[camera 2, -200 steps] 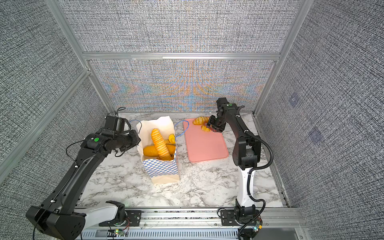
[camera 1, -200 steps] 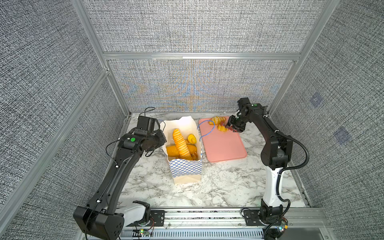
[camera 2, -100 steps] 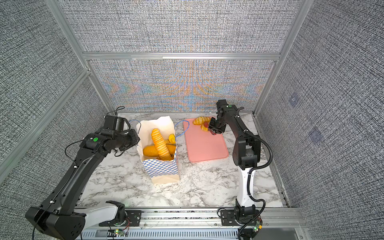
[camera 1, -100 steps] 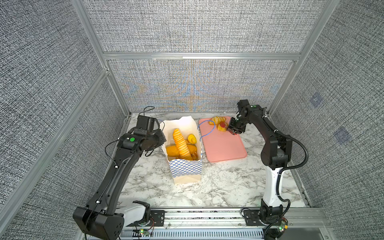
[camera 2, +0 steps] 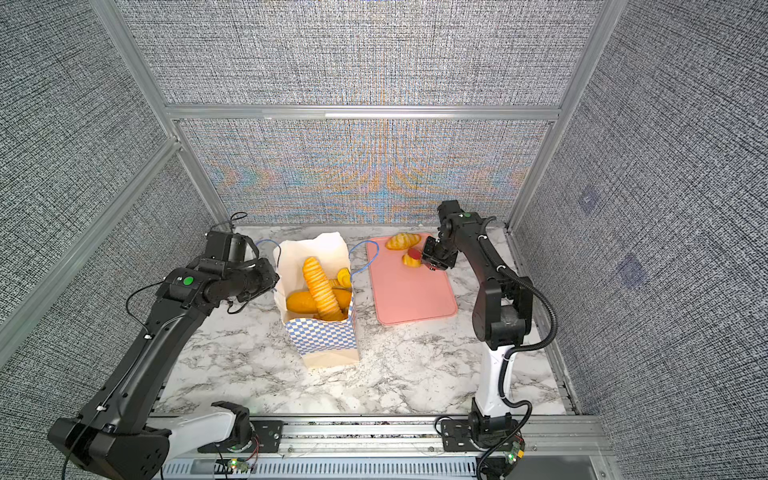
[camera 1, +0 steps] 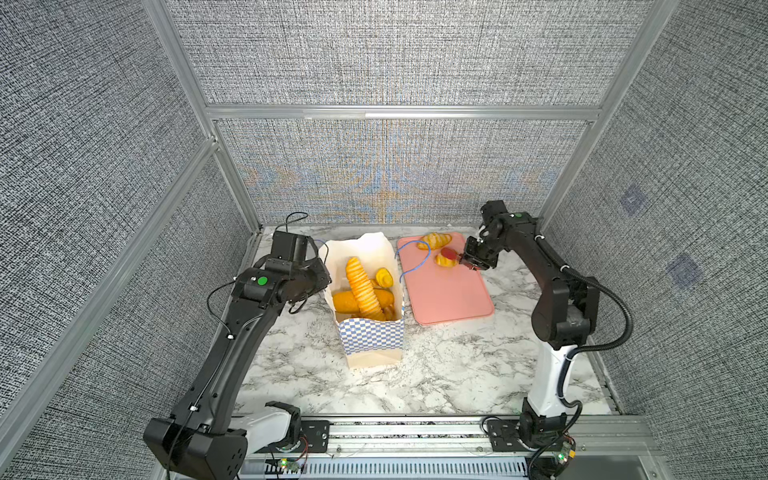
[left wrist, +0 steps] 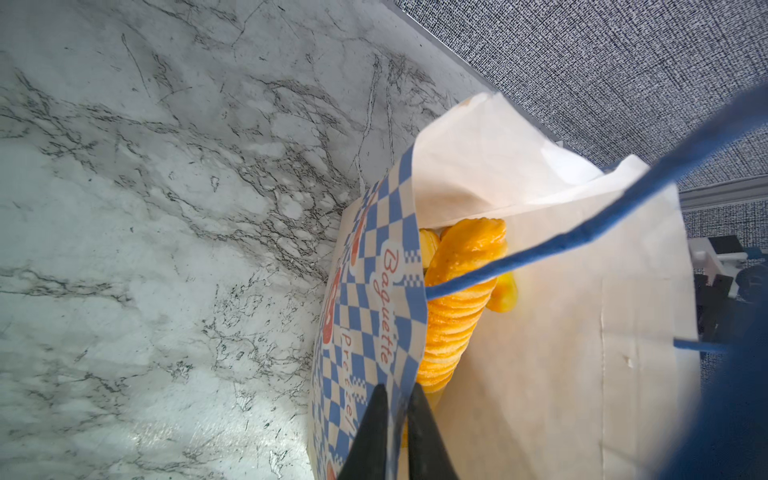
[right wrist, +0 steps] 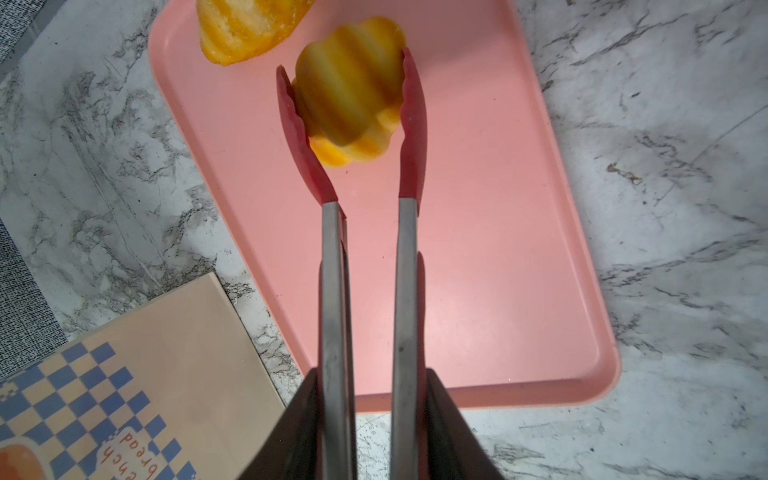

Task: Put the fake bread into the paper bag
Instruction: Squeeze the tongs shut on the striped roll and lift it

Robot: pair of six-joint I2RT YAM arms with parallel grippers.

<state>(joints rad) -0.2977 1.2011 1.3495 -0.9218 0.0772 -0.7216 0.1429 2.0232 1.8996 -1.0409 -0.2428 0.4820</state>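
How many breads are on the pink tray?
2. A loaf lies at the tray's far edge; a small roll beside it sits between the red tongs' tips. None looks hidden.

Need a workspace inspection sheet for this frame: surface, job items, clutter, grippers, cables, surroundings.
Surface: marble tabletop, pink tray beside the bag.
Job's things: paper bag upright, open, holding a baguette and other breads; far roll lying on the tray; near roll between the red tongs tips, lift unclear.
Clutter: nothing seen.
Grippers: left gripper shut on the paper bag's wall; right gripper shut on the red tongs.
Cables: blue cord handle loose; black hose clear of the tray.
Surroundings: grey fabric walls, aluminium frame.
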